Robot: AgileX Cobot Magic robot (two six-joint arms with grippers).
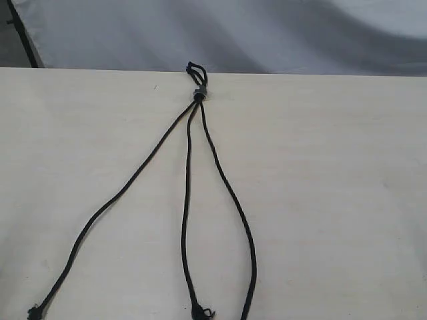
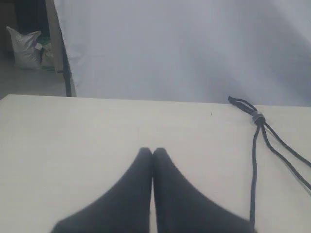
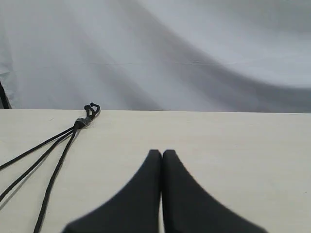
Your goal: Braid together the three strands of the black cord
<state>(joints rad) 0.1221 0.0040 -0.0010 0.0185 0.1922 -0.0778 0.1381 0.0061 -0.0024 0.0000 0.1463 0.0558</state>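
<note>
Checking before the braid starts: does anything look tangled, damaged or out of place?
Nothing stands out. The black cord lies flat on the table, its three strands fanned uncrossed from the grey band.

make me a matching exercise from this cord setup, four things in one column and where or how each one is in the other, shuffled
Things:
1 grey band
2 short loop
3 leftmost strand
4 left end effector

Place or state:
A shut, holding nothing
B at the table's far edge
C runs toward the exterior view's lower left corner
D where the strands meet

Pairs: 1-D, 2-B, 3-C, 4-A
</note>
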